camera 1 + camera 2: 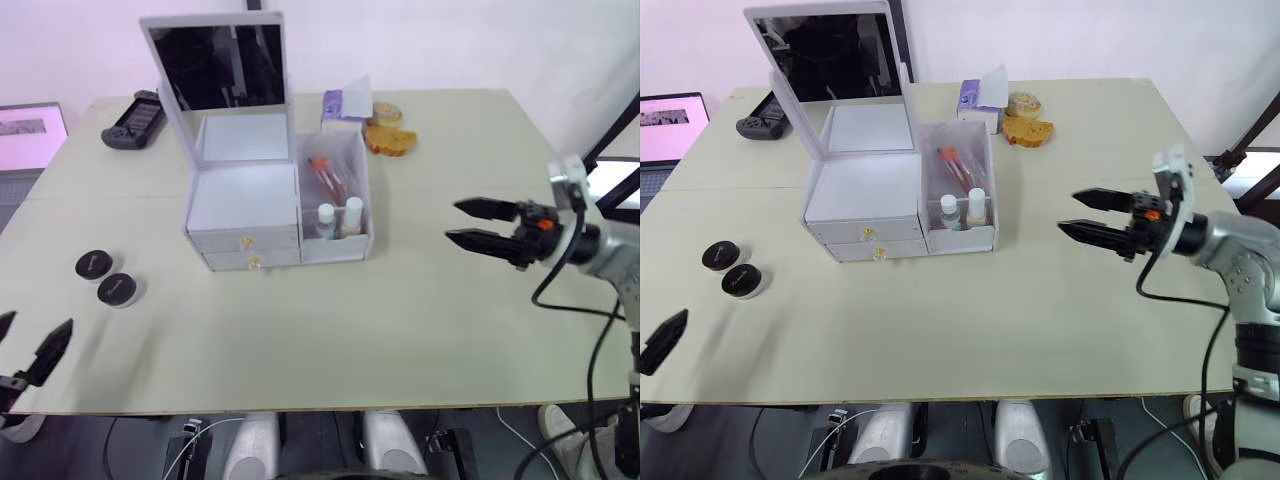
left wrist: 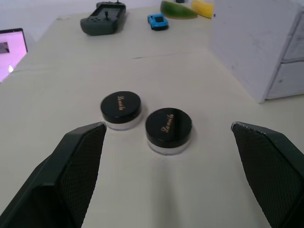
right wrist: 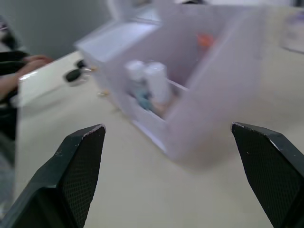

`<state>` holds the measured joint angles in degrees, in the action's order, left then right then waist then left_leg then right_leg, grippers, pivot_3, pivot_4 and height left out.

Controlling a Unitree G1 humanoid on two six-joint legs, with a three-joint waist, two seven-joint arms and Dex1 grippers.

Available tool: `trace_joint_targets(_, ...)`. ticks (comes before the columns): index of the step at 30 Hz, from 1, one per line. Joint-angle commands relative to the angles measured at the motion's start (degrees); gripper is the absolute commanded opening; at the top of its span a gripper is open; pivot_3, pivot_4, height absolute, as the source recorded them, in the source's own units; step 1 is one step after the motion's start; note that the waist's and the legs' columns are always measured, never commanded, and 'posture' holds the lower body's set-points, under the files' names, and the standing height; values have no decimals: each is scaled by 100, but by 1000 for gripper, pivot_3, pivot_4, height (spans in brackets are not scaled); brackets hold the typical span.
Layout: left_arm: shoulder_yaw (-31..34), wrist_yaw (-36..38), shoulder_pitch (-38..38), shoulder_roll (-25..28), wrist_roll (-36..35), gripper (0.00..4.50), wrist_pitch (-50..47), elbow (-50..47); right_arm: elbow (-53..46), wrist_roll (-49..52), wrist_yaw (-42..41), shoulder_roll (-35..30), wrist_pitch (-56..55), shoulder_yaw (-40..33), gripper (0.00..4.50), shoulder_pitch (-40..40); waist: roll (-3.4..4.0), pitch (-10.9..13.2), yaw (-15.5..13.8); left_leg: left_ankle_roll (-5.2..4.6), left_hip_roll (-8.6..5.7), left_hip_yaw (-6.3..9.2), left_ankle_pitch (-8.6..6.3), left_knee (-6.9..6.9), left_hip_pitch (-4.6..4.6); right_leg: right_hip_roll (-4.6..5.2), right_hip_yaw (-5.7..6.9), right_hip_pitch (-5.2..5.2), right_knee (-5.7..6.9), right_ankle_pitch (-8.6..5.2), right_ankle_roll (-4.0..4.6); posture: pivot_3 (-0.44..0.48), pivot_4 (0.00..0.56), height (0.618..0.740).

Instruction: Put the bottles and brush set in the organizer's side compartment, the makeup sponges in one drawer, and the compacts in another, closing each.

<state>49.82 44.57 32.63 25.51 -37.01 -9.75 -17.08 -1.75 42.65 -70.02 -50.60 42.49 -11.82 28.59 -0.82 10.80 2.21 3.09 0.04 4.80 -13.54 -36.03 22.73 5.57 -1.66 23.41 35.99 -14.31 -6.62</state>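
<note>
Compacts, two of them with black lids, sit side by side on your table: one nearer the far side and the other just beside it toward you, both well to the left of the organizer and apart from it. In the left wrist view you see their lids with gold lettering, the pair almost touching, lying between and ahead of the left pincer's spread fingers. Your left pincer hangs released at the near left edge of the table, near the compacts but not touching them, holding nothing. The organizer stands around the middle of the table with its mirrored lid raised upright; its two front drawers, each with a small gold knob, look pushed in. Its clear side compartment on the right holds two white-capped bottles standing upright at the front, and behind them something slim with red-orange parts that you cannot make out clearly; it may be the brush set. Your right pincer hovers released and empty above the table, well to the right of the organizer, fingers pointing toward the side compartment. Behind the organizer, on the far side of the table, lie a purple-and-white tissue pack and two tan-orange things just beside it. A black handheld game controller rests at the far left, and a lit laptop screen shows beyond the left edge.
</note>
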Motion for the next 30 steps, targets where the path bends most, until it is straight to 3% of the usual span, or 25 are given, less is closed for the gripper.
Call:
trace_joint_targets(1,-89,-305,97,-243,187,4437,246,-205,-623,193,-110,-106,309,350,4500,635,-1,2,-1,0,0,0,0,0,2,0,0,2,-1,0,0,0,150,740)
trace_joint_targets(9,-893,-936,-15,-895,631,4437,522,-440,-1049,479,-48,89,782,818,4500,2248,-7,2,-64,0,-1,1,0,-8,27,1,3,16,-10,2,1,0,150,740)
trace_joint_targets(13,-1246,-1158,-40,-1073,946,4437,713,-467,-1186,632,113,285,945,870,4500,2588,-16,-4,-123,0,0,5,0,-6,47,-2,7,38,-9,3,0,0,150,740)
trace_joint_targets(21,-2715,-1271,139,-1198,1714,4437,766,-1239,-1618,492,540,471,1074,1201,4500,2468,-15,-4,-144,0,-1,5,0,-12,57,-1,9,40,-10,4,1,0,150,740)
trace_joint_targets(26,-3845,-1839,-111,-1307,2416,4437,385,-1840,-1831,414,650,453,1024,1313,4500,2324,-15,-3,-145,0,-1,6,0,-12,55,-2,9,41,-5,4,1,0,150,740)
trace_joint_targets(30,-4718,-2568,-714,-1699,2901,4437,-88,-1913,-1983,282,715,243,1046,1289,4500,2159,-10,-3,-147,-1,-2,6,1,-14,55,-3,9,39,-1,5,-2,0,150,740)
